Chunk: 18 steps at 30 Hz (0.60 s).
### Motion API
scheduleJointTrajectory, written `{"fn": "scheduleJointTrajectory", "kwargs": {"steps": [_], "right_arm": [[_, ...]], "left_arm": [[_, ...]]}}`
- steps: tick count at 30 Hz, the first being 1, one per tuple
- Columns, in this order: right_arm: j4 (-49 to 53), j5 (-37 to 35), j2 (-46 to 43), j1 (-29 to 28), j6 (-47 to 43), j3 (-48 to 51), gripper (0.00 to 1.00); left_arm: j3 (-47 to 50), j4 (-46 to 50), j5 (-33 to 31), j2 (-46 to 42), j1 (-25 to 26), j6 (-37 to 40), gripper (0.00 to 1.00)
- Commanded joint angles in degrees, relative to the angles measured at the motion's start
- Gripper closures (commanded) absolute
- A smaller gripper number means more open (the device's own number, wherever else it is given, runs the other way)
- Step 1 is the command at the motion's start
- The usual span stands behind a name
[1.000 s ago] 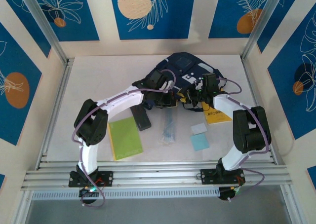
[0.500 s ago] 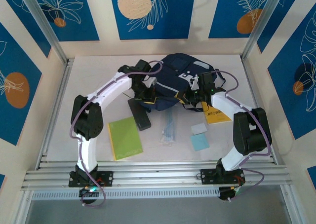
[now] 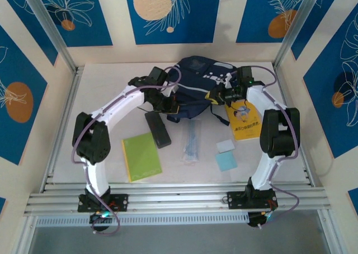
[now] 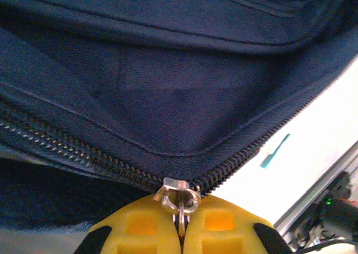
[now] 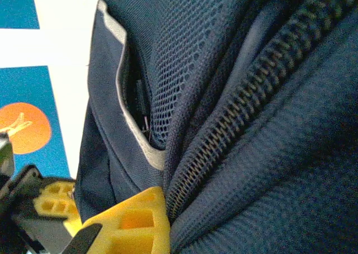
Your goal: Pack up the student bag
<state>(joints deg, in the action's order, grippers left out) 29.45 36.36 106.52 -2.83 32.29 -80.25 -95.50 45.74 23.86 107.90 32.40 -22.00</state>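
Observation:
The student bag [image 3: 197, 81], navy blue with grey stripes, lies at the back middle of the table. My left gripper [image 3: 169, 104] is at its front left edge. In the left wrist view its yellow fingers [image 4: 140, 226] are shut on the metal zipper pull [image 4: 180, 197], where the two rows of zipper teeth [image 4: 235, 161] meet. My right gripper [image 3: 226, 95] is at the bag's right side. One yellow finger [image 5: 137, 217] presses into the bag's fabric beside a zipper track [image 5: 235, 125]; the other finger is hidden behind the cloth. A mesh pocket [image 5: 184, 58] gapes just above.
In front of the bag lie a black case [image 3: 158, 128], a green notebook [image 3: 141, 156], a clear pack of pens [image 3: 191, 145], a white pad [image 3: 225, 146], a light blue pad [image 3: 226, 161] and a yellow book [image 3: 244, 120]. Metal rails run along the sides and near edge.
Both grippers moved toward the back, keeping hold of the bag. The left one pulled leftward. The bag shifted back and bunched up, uncovering more of the yellow book.

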Motion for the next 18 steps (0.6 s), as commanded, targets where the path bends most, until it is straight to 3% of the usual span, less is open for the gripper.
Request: {"fn": "scheduleJointTrajectory", "kwargs": {"steps": [1, 5, 9, 15, 18], "right_arm": [[-6.47, -6.46, 4.45, 2.83, 2.25, -7.37, 0.88], [-7.45, -7.31, 4.64, 3.31, 9.53, -6.66, 0.49], [-6.12, -8.87, -1.66, 3.93, 13.88, 0.66, 0.27], [-2.90, -12.95, -17.58, 5.80, 15.95, 16.59, 0.01], [-1.54, -13.91, -25.31, 6.74, 17.17, 22.68, 0.01]], "left_arm": [[1.02, -2.19, 7.03, -6.32, 3.87, -7.01, 1.00], [-2.59, -6.48, 9.55, -1.89, 6.79, -9.94, 1.00], [-10.65, -8.11, 11.45, 4.74, 9.81, -11.90, 1.00], [-16.56, -16.35, 13.19, 10.82, 12.77, -18.52, 1.00], [-16.49, -21.51, 12.93, 12.28, 12.98, -22.06, 1.00]]}}
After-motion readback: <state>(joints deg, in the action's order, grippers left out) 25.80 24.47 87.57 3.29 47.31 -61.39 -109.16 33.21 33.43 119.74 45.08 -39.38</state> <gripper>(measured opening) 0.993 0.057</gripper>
